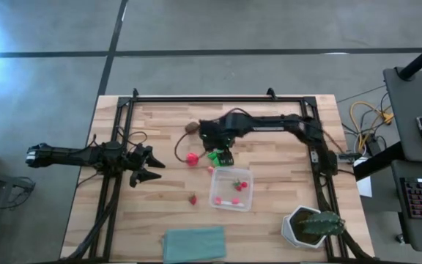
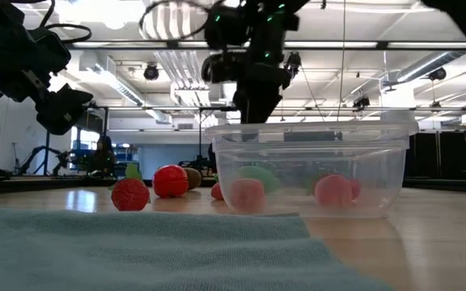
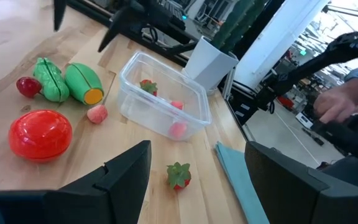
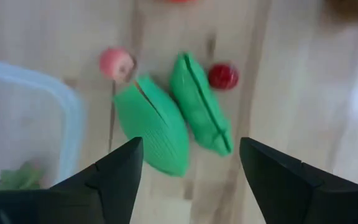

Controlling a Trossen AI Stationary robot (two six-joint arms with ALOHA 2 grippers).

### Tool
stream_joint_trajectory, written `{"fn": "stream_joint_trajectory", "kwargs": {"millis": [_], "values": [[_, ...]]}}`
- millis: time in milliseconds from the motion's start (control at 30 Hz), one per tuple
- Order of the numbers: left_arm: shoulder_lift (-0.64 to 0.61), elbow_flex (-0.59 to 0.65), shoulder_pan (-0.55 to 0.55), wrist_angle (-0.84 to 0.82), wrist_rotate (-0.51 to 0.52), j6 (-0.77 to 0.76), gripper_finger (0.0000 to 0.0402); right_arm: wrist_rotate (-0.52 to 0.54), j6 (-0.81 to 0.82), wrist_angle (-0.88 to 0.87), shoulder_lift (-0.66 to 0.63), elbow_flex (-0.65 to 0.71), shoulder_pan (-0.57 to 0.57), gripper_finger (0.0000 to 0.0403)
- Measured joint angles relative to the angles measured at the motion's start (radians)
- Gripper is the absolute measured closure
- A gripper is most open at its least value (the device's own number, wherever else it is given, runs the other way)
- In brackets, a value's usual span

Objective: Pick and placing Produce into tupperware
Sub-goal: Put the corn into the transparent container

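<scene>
The clear tupperware (image 1: 231, 191) stands on the table right of centre, with a few red and pink pieces inside; it also shows in the low view (image 2: 310, 178). Two green elongated pieces (image 4: 151, 134) lie side by side just beyond its far-left corner, with a small red piece (image 4: 222, 76) and a pink piece (image 4: 117, 62) beside them. My right gripper (image 4: 191, 180) hovers open above the green pieces and touches nothing. A red ball (image 1: 192, 158), a brown round piece (image 1: 191, 127) and a strawberry (image 1: 193, 199) lie to their left. My left gripper (image 1: 152, 167) waits open at the table's left.
A folded teal cloth (image 1: 194, 242) lies at the near edge. A white hexagonal pot with a green plant (image 1: 310, 226) stands at the near right corner. A black frame (image 1: 218, 97) runs along the table's far and side edges. A person's hand (image 3: 334, 102) shows beyond the table.
</scene>
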State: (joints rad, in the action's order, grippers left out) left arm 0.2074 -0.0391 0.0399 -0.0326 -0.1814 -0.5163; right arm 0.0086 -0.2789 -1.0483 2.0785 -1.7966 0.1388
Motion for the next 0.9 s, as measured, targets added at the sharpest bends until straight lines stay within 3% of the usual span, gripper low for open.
{"fn": "stream_joint_trajectory", "kwargs": {"millis": [133, 367, 900], "values": [[0.000, 0.000, 0.000, 0.000, 0.000, 0.000, 0.0155, 0.045, 0.029, 0.171, -0.113, 0.179, -0.007, 0.0145], [0.000, 0.000, 0.000, 0.000, 0.000, 0.000, 0.0155, 0.035, 0.088, 0.201, -0.213, 0.378, -0.014, 0.0145], [0.000, 0.001, 0.000, 0.002, 0.000, 0.000, 0.0155, -0.016, -0.126, 0.308, -0.212, 0.498, -0.035, 0.0150]]}}
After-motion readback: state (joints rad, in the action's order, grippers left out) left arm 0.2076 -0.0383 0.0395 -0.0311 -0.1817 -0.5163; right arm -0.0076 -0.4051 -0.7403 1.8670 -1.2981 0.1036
